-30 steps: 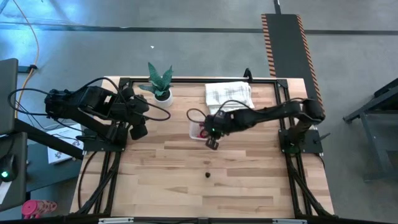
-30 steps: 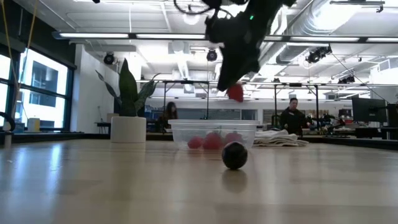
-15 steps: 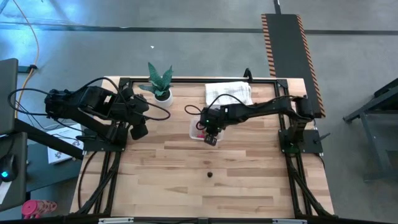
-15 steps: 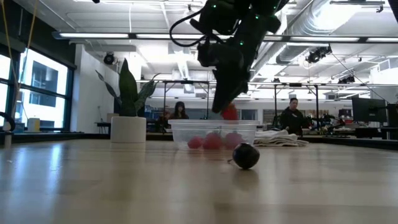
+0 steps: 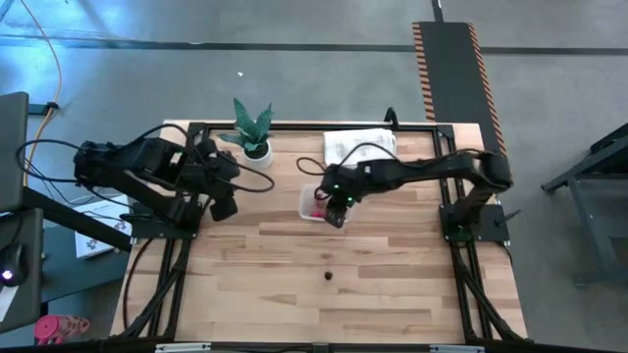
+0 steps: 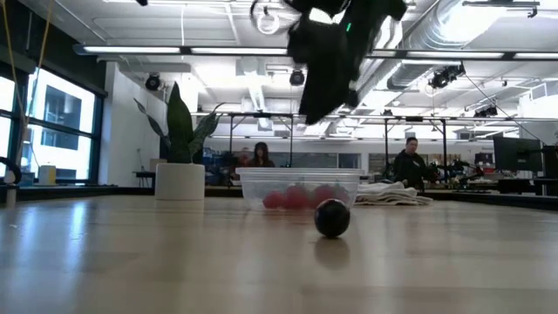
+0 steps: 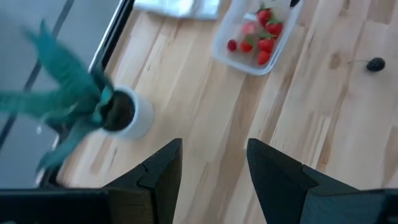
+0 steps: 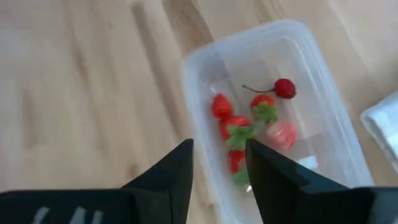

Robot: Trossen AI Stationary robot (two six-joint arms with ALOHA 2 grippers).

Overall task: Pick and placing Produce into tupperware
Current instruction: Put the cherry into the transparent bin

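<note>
Tupperware (image 8: 323, 124) — long side toward towel (image 8: 384, 121) — holds red produce (image 8: 239, 127).

clear shallow tupperware (image 8: 323, 87) upright at table centre, toward 12 o'clock; red and pink produce (image 8: 249, 127) clustered inside; one dark piece (image 5: 328, 275) alone at its 6 o'clock.

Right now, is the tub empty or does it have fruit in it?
It has fruit in it. The clear tub holds several red pieces; one dark piece lies out on the table.
</note>
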